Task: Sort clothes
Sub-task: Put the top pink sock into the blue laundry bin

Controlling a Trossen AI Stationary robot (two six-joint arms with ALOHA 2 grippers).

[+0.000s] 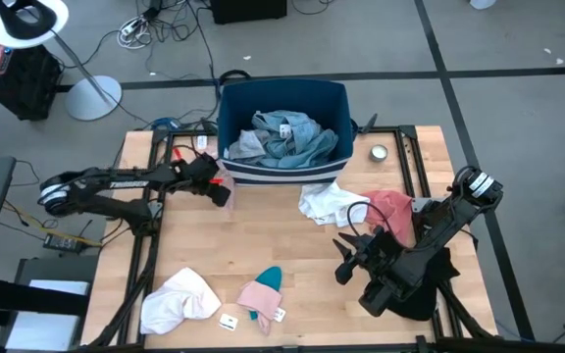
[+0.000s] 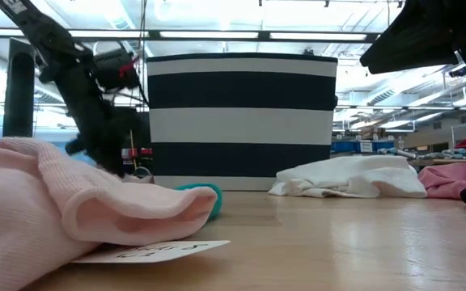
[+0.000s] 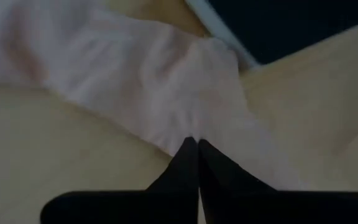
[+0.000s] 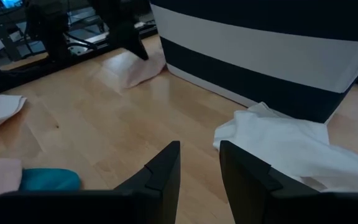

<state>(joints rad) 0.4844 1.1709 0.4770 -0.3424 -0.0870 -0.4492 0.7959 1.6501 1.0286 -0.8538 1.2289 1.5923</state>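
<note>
Pale pink cloth (image 3: 166,93) lies pinched in my closed left pincer (image 3: 196,149), low by the striped bin's (image 1: 282,175) left corner. My right pincer (image 4: 199,163) hovers open over the wooden counter (image 1: 292,250) near a white garment (image 4: 291,149). Only the high view shows blue clothes (image 1: 287,137) inside the bin.

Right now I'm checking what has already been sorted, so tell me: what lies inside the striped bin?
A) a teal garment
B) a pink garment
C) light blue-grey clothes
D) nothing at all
C: the high view shows crumpled light blue-grey clothes inside the striped bin, while the pink garment and the teal garment lie on the table near its front edge.
</note>
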